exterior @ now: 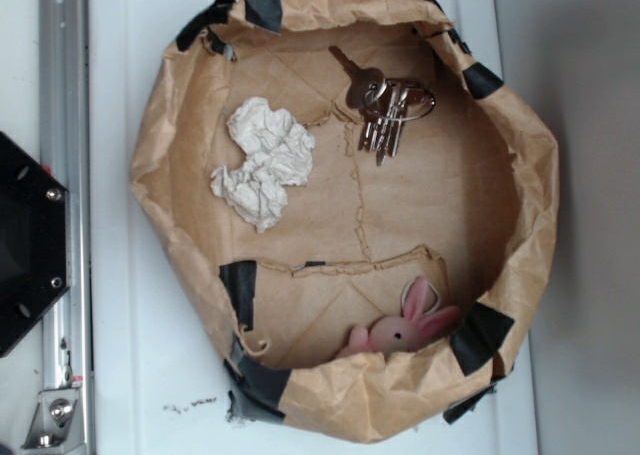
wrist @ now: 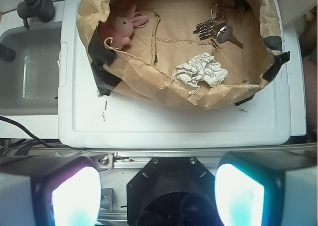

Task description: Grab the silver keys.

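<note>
A shallow brown paper bin (exterior: 520,215), its rim rolled down and patched with black tape, sits on a white worktop (exterior: 120,175) and serves as the landmark here. Inside it lie 3 things: 1 bunch of silver keys (exterior: 385,105), 1 crumpled white paper ball (exterior: 262,161) and 1 pink plush bunny (exterior: 400,327).

In the exterior view the silver keys rest on the bin's floor near its upper wall, with 1 larger round-headed key angled away from the ring and the smaller keys fanned together below it. The paper ball lies toward the bin's left wall, well apart from the keys. The bunny is tucked against the lower wall, partly hidden by the rim.

The wrist view looks at the bin from the exterior view's left side, so the silver keys (wrist: 216,30) sit in its upper right part, the paper ball (wrist: 200,70) near the closest wall and the bunny (wrist: 124,25) at upper left. Only this view shows the end effector (wrist: 158,196): its 2 fingers (wrist: 74,196) appear at the bottom edge, spread wide with nothing between them, well apart from the bin. It also shows a grey sink (wrist: 30,72) left of the worktop.

The exterior view shows a metal rail (exterior: 62,105) and the black base (exterior: 25,245) to the bin's left.
</note>
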